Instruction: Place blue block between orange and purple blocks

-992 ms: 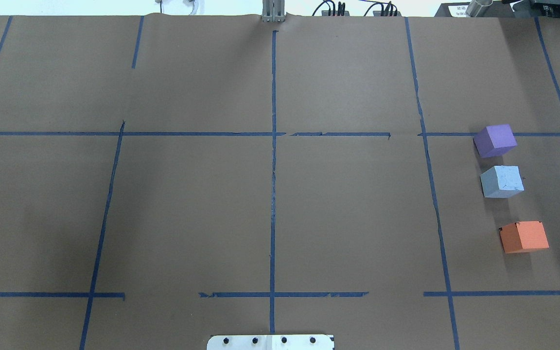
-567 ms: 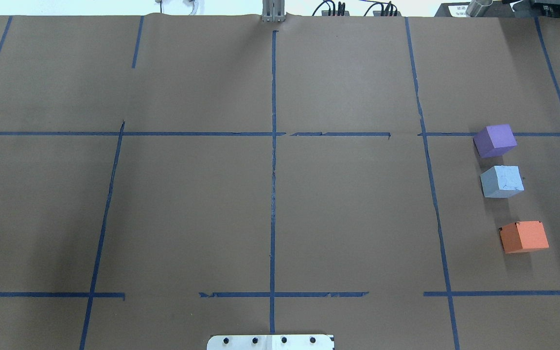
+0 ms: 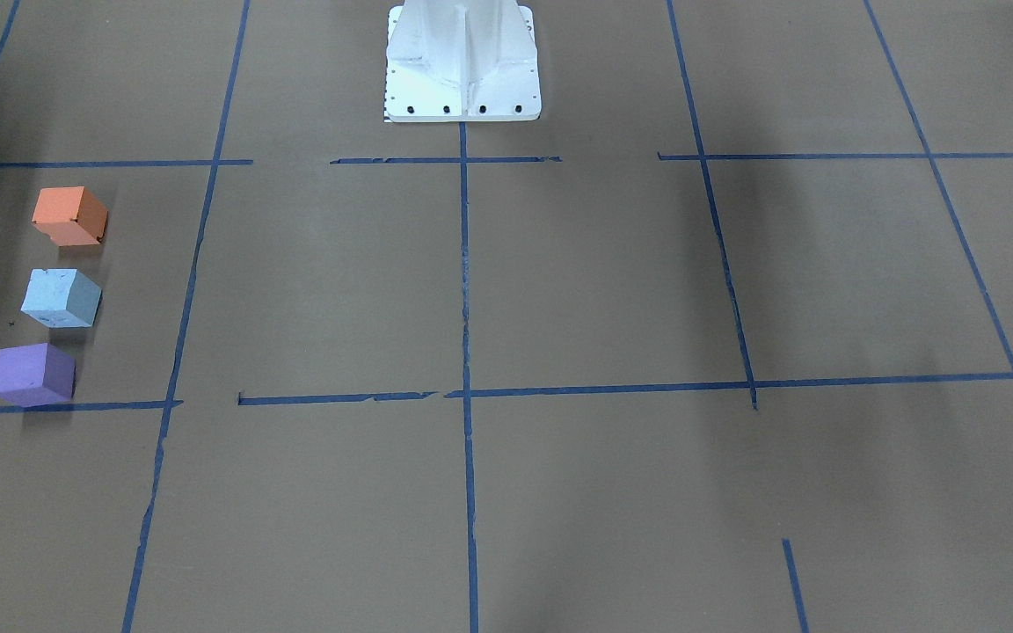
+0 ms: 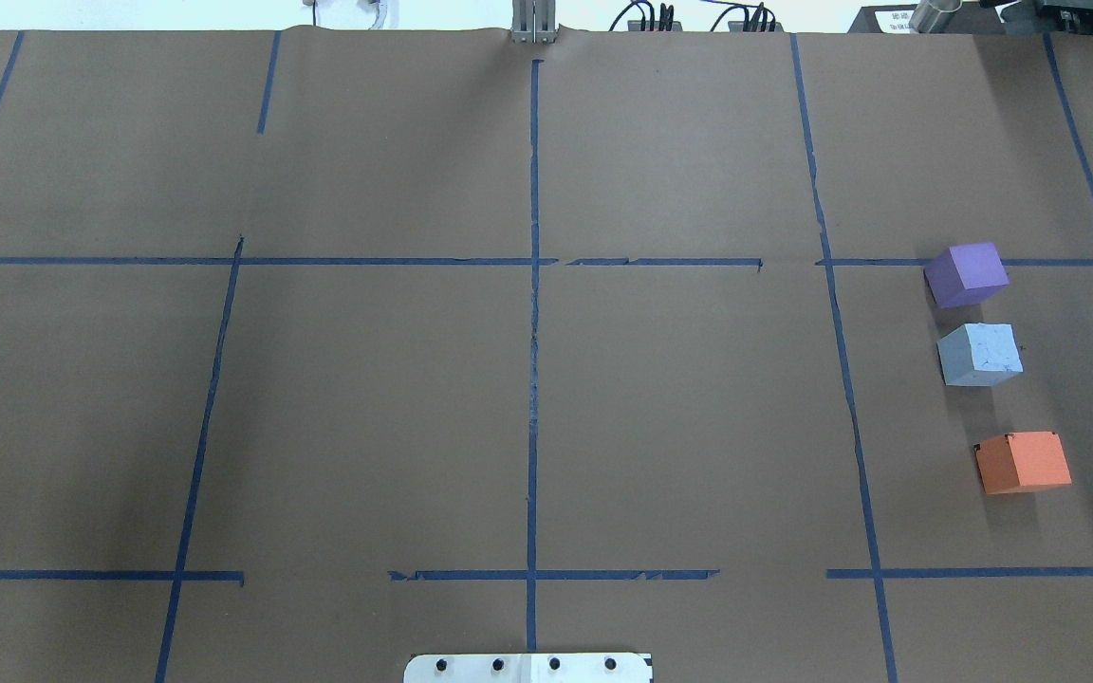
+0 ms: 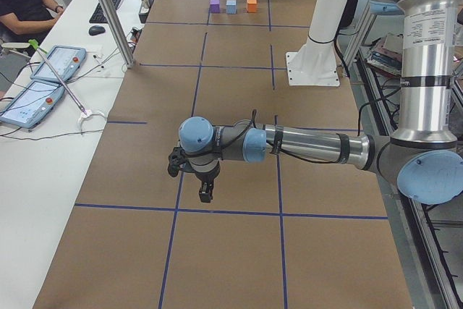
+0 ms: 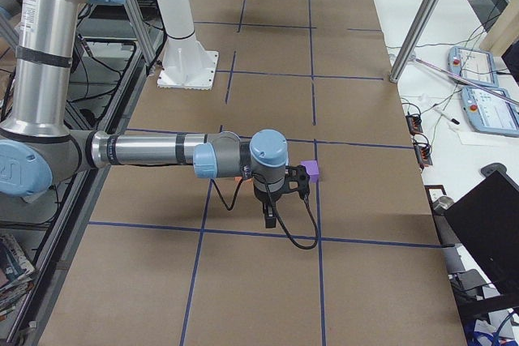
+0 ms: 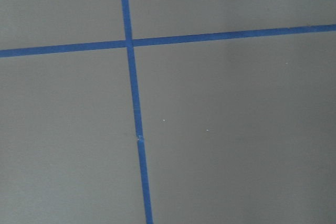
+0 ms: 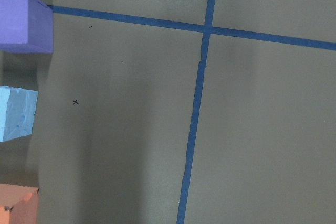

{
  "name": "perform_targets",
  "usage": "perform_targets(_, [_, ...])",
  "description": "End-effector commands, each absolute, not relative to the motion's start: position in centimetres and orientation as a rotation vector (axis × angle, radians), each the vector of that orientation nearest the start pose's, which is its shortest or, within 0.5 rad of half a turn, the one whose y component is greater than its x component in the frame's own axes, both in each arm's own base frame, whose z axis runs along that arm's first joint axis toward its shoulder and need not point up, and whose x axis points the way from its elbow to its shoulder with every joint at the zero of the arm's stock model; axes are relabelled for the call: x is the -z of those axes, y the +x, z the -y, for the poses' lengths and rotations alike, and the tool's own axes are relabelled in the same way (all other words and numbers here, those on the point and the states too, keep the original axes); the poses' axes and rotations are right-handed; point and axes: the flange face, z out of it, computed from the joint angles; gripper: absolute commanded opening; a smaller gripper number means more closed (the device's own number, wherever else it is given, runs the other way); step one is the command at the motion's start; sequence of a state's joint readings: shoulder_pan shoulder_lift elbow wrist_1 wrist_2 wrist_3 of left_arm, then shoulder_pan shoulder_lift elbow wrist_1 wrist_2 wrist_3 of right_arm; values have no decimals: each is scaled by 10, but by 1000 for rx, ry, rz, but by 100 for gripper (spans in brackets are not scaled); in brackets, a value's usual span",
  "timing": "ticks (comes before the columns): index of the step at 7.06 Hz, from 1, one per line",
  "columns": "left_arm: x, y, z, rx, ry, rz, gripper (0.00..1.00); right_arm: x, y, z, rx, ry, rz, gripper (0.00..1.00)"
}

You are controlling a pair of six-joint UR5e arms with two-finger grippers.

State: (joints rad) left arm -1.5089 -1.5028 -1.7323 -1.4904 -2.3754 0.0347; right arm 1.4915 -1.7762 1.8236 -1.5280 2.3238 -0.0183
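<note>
The light blue block [image 4: 980, 354] sits on the brown paper between the purple block [image 4: 966, 273] and the orange block [image 4: 1024, 462], in a row at the table's right side. The row also shows in the front view: orange [image 3: 69, 215], blue [image 3: 61, 297], purple [image 3: 33, 374]. The right wrist view shows all three at its left edge, with blue [image 8: 16, 113] in the middle. My left gripper [image 5: 206, 193] and right gripper [image 6: 269, 218] show only in the side views, pointing down above the table. I cannot tell whether they are open or shut.
Blue tape lines [image 4: 533, 332] divide the paper into squares. The robot's white base [image 3: 462, 61] stands at the table's near middle edge. A side table with tablets [image 5: 56, 63] and a metal pole [image 5: 108, 12] lies along the far edge.
</note>
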Motion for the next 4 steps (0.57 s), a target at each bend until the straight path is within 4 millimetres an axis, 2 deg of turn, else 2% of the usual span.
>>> perform_targets(1, [-622, -40, 463, -73, -9, -758, 100, -624, 22, 417, 147, 45, 753, 100])
perform_targets(2, [-626, -51, 455, -55, 1, -762, 100, -625, 22, 416, 147, 44, 751, 100])
perform_targets(4, [-625, -55, 456, -45, 1, -749, 100, -629, 24, 415, 142, 43, 751, 100])
